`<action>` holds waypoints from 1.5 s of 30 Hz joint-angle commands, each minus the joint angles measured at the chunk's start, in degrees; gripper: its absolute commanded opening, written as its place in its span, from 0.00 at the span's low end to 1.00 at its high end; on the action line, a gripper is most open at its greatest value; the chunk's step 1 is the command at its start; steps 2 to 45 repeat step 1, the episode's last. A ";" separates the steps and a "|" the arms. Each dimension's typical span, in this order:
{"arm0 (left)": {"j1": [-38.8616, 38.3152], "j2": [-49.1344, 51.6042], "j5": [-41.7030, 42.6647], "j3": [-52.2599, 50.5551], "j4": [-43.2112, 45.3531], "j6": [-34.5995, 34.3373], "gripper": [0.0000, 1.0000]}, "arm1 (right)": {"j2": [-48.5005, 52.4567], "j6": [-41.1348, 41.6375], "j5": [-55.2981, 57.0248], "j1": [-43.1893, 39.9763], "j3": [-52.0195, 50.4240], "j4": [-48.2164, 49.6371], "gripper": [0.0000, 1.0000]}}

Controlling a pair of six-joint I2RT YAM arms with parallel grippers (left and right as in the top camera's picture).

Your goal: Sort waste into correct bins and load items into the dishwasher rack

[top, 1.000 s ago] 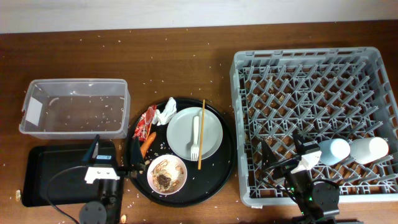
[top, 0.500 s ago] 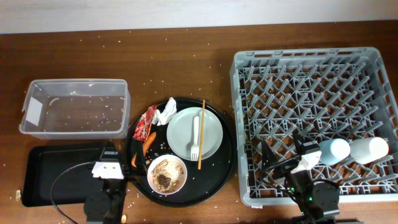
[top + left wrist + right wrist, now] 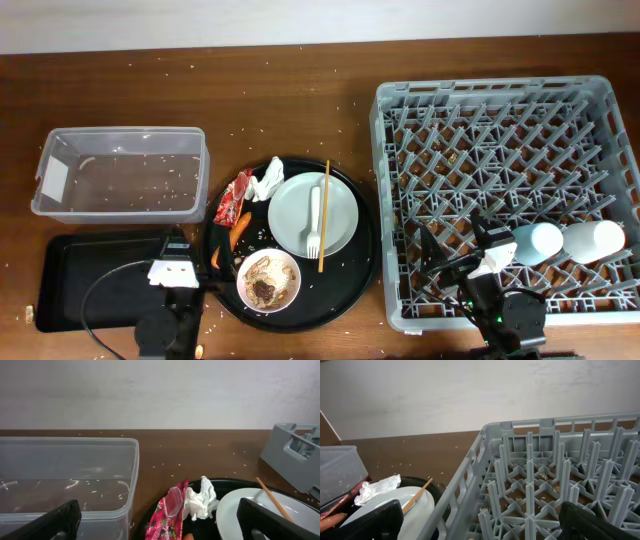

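Observation:
On the round black serving tray lie a red foil wrapper (image 3: 238, 195), a white tissue (image 3: 266, 180), an orange carrot (image 3: 238, 231), a pale plate (image 3: 312, 213) with a white fork (image 3: 314, 222) and a chopstick (image 3: 323, 215), and a food-smeared bowl (image 3: 268, 280). The wrapper (image 3: 170, 512) and tissue (image 3: 201, 497) lie just ahead of my open, empty left gripper (image 3: 160, 527), which sits at the tray's left rim (image 3: 178, 252). My right gripper (image 3: 480, 527) is open and empty over the grey rack's front-left part (image 3: 460, 247). A light-blue cup (image 3: 540, 242) and a white cup (image 3: 592, 240) lie in the rack (image 3: 510, 120).
The clear tub (image 3: 120, 175) stands at the left, and the flat black tray (image 3: 90, 280) lies in front of it, beside my left arm. The round serving tray (image 3: 355, 275) sits between the tub and the rack. Crumbs are scattered over the wooden table.
A second ago my left wrist shifted slightly right, towards the round tray's rim. It has held still since. The right arm and all objects have not moved.

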 commanded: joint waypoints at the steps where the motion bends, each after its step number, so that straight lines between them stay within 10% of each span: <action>1: 0.35 -0.28 0.24 -0.24 -0.20 0.90 0.99 | -0.44 0.26 0.31 -0.33 -0.42 -0.20 0.99; 45: 0.35 -0.28 0.24 -0.24 -0.20 0.90 0.99 | -0.44 0.26 0.31 -0.33 -0.42 -0.20 0.99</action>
